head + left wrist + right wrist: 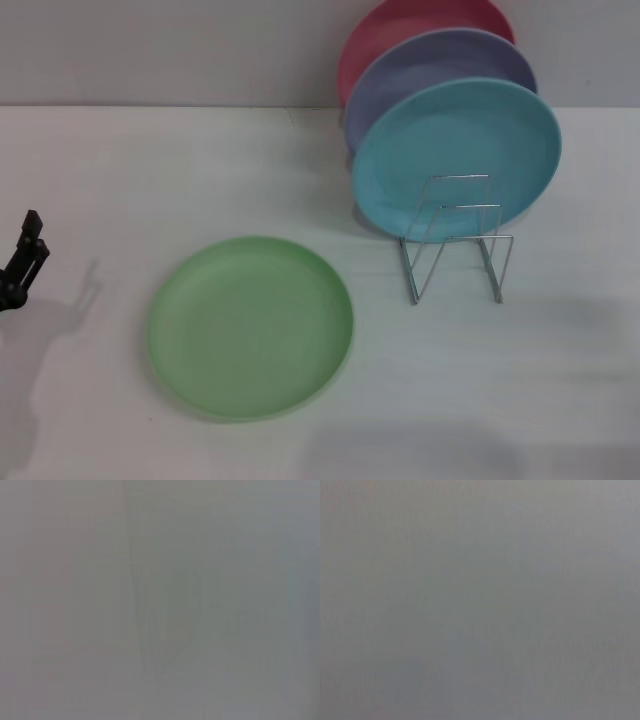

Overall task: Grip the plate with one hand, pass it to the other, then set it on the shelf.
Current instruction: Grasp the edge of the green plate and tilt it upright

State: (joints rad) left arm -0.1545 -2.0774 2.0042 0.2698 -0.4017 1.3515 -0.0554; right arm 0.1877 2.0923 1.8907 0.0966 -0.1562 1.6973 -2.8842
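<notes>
The light green plate [251,326] lies flat on the white table [120,170], left of the middle in the head view. To its right stands the shelf [455,250], a small silver wire rack. My left gripper [25,255] shows as a black tip at the far left edge, well apart from the plate, with nothing seen in it. My right gripper is out of view. Both wrist views show only a plain grey surface.
A turquoise plate [456,155], a lavender plate [430,70] and a pink plate [400,30] stand upright one behind another in the rack's rear dividers. A grey wall runs behind the table.
</notes>
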